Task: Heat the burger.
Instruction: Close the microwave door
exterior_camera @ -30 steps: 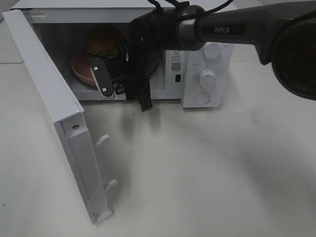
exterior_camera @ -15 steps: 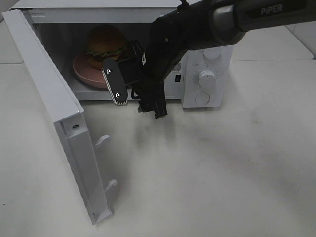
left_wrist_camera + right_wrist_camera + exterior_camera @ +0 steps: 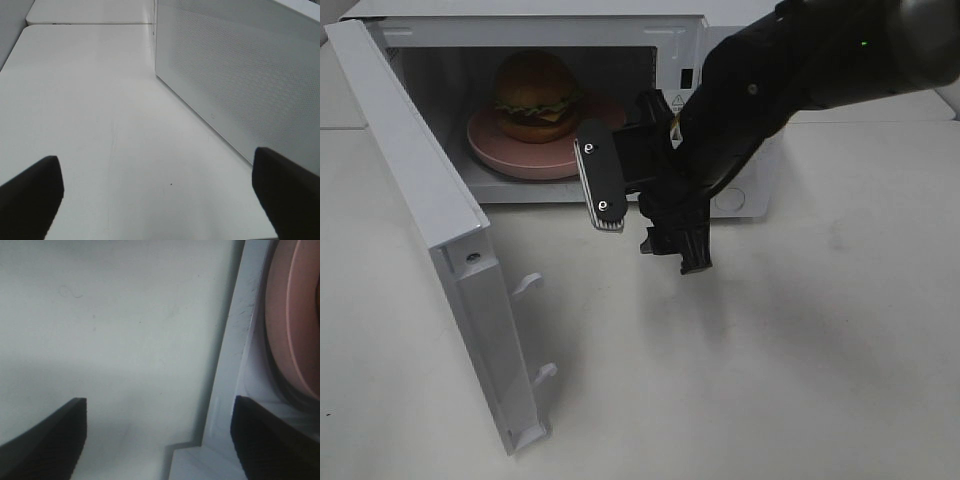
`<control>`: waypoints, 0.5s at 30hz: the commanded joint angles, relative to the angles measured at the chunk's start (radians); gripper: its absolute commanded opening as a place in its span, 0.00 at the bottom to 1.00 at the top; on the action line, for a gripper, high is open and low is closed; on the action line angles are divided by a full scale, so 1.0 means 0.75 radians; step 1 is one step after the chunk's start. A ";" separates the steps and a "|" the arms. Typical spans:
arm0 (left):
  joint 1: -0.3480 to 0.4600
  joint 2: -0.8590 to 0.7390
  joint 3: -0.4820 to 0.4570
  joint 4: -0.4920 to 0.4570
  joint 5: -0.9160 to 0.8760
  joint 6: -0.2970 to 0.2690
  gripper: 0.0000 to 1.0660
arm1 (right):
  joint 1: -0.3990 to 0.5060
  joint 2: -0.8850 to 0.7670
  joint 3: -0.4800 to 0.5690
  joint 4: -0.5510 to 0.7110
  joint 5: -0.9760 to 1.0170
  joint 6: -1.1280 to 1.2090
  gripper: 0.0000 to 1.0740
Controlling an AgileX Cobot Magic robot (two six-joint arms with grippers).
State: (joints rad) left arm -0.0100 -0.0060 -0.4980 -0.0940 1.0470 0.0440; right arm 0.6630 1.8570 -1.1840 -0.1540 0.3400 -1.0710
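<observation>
Your right gripper [image 3: 650,243] has its jaws spread wide with nothing between them. A second ago they stood closer together at the mouth of the microwave [image 3: 550,22], close against the pink plate [image 3: 510,152]. Now the gripper has backed out and hangs just in front of the microwave's sill, over the table [image 3: 770,350], clear of the plate.

The burger [image 3: 533,95] sits upright on that plate inside the microwave's cavity, towards the hinge side, exactly where it was a second ago. Letting go did not disturb it. I judge the loading step done.

The microwave's door [image 3: 410,170] stands fully open, swung out in front of the microwave on its left side. Your right arm now covers the microwave's control panel, so you cannot check the dials from the high camera.

Your left gripper [image 3: 160,200] is also spread and empty, low over the table beside the perforated outer face of the microwave's door; the high camera does not show it.

What remains, as I read it, is to shut the door and then set the controls. The left arm sits nearer the door's side, but you must bring the right arm clear of the door's swing first.
</observation>
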 commanded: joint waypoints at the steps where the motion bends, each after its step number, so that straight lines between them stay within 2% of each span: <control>1: -0.007 -0.032 0.007 -0.011 -0.023 0.000 0.91 | -0.003 -0.065 0.063 -0.016 0.031 0.061 0.71; 3: -0.007 -0.032 0.007 -0.011 -0.023 0.000 0.91 | -0.004 -0.144 0.152 -0.048 0.079 0.157 0.71; 8: -0.007 -0.032 0.007 -0.011 -0.023 0.000 0.91 | -0.004 -0.275 0.272 -0.071 0.177 0.375 0.71; 10: -0.007 -0.032 0.007 -0.011 -0.023 0.000 0.91 | -0.004 -0.304 0.289 -0.071 0.201 0.427 0.71; 14: -0.007 -0.032 0.007 -0.011 -0.023 0.000 0.91 | -0.004 -0.445 0.341 -0.069 0.324 0.776 0.71; 15: -0.007 -0.032 0.007 -0.011 -0.023 0.000 0.91 | -0.004 -0.445 0.341 -0.069 0.324 0.776 0.71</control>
State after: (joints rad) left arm -0.0100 -0.0060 -0.4980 -0.0940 1.0470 0.0440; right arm 0.6620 1.5400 -0.9360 -0.2030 0.5650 -0.5460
